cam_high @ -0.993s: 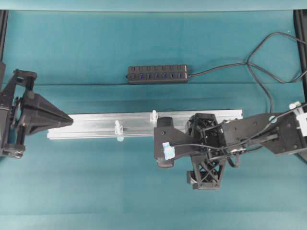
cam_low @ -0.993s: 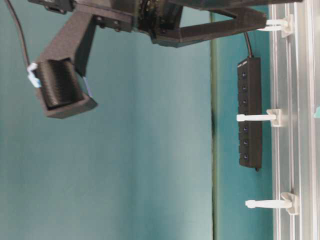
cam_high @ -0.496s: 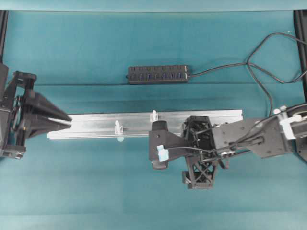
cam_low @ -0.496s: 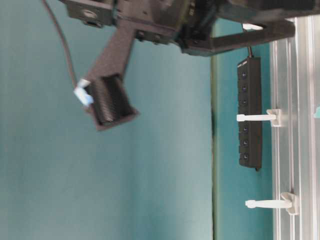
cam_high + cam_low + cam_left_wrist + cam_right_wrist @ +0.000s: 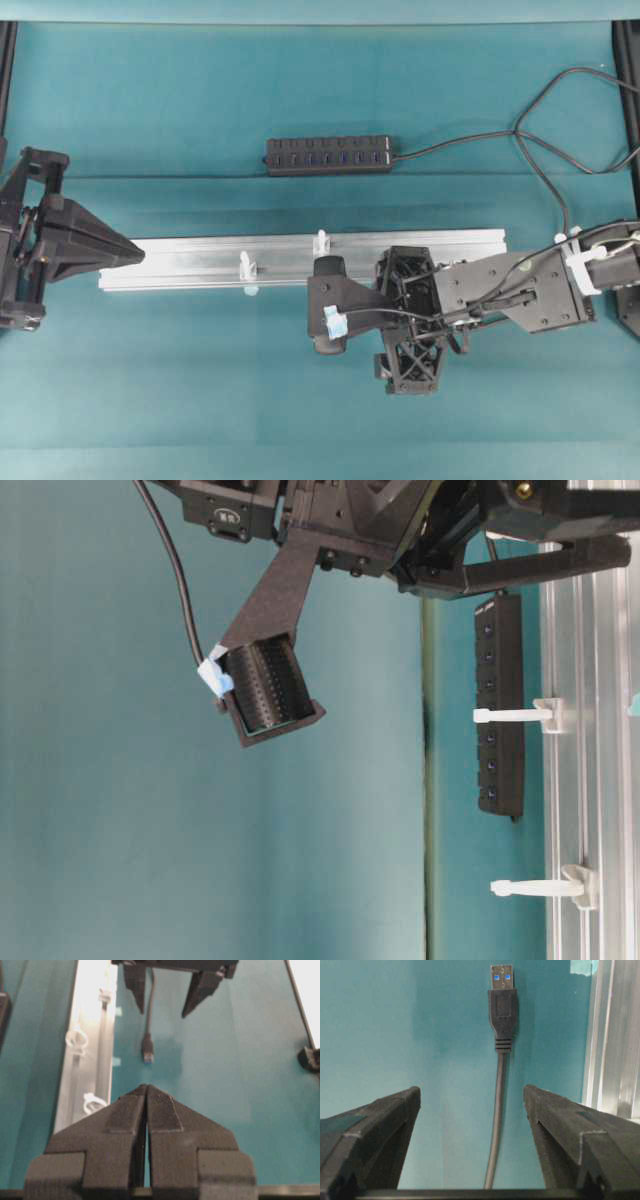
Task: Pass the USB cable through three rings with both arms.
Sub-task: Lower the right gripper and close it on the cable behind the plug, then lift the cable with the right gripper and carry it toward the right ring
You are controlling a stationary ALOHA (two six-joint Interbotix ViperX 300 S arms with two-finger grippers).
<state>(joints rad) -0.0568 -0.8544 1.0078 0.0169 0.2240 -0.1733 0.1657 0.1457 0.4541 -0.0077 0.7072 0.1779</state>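
You are working at a robotics lab bench: a teal mat (image 5: 200, 90) covers the tabletop, black frame posts (image 5: 8, 70) stand at its edges, an aluminium rail (image 5: 200, 262) with plastic clips lies across it, and a multi-port hub (image 5: 328, 155) sits behind.

Bare mat (image 5: 200, 380) lies open beside the rail (image 5: 200, 262) bearing 3 rings (image 5: 520, 715).

USB cable (image 5: 500, 1110) on table between right gripper (image 5: 472, 1125) fingers (image 5: 385, 1120); rail (image 5: 300, 258) beside, hub (image 5: 329, 155) behind.
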